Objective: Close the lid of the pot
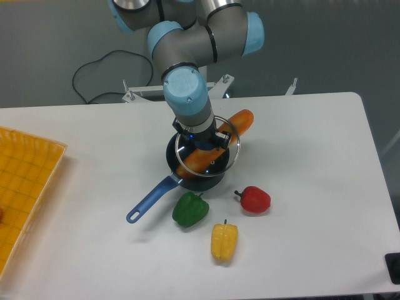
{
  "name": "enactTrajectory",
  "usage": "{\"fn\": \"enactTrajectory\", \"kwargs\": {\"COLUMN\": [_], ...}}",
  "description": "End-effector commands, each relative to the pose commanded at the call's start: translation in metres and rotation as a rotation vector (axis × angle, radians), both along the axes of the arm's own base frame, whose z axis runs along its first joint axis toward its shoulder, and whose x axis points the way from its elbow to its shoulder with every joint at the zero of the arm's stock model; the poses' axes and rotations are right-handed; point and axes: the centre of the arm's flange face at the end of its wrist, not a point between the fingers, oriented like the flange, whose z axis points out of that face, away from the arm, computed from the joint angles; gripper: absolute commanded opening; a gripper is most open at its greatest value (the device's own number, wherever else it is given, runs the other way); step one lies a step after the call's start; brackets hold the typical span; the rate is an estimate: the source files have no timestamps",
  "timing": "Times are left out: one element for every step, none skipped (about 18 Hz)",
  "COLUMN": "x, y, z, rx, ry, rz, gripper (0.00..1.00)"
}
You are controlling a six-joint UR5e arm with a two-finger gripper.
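A robot arm's fingers [201, 141] grip the knob of a glass pot lid [206, 150], holding it just above a dark pot [195, 174] on a white table [312, 162]; a long carrot [212, 142] sticks out over the rim, likely blocking a flush fit.

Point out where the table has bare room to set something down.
Bare: the right side of the table beyond the red pepper, and between the tray and pot handle. Crowded: around the pot, with green pepper and yellow pepper in front.
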Motion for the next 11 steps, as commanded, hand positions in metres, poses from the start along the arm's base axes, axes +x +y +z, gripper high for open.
{"fn": "enactTrajectory", "kwargs": {"x": [0.001,0.002,0.002,0.001,0.001,0.003,0.005,0.005,0.005,0.005,0.005], "y": [0.000,0.002,0.003,0.003,0.004,0.005,0.007,0.008,0.008,0.008,0.008], "z": [0.000,-0.001,-0.004,-0.004,-0.006,-0.007,-0.008,-0.010,-0.010,-0.010,-0.010], "rx": [0.000,-0.001,-0.004,-0.004,-0.009,-0.015,-0.016,-0.020,-0.021,-0.021,-0.021], "ry": [0.000,-0.001,-0.004,-0.001,0.002,0.005,0.006,0.002,0.002,0.002,0.002], "rz": [-0.002,-0.005,-0.003,0.007,0.016,0.013,0.008,0.007,0.007,0.007,0.007], "gripper": [0.60,0.60,0.60,0.60,0.61,0.61,0.61,0.61,0.61,0.61,0.62]}}
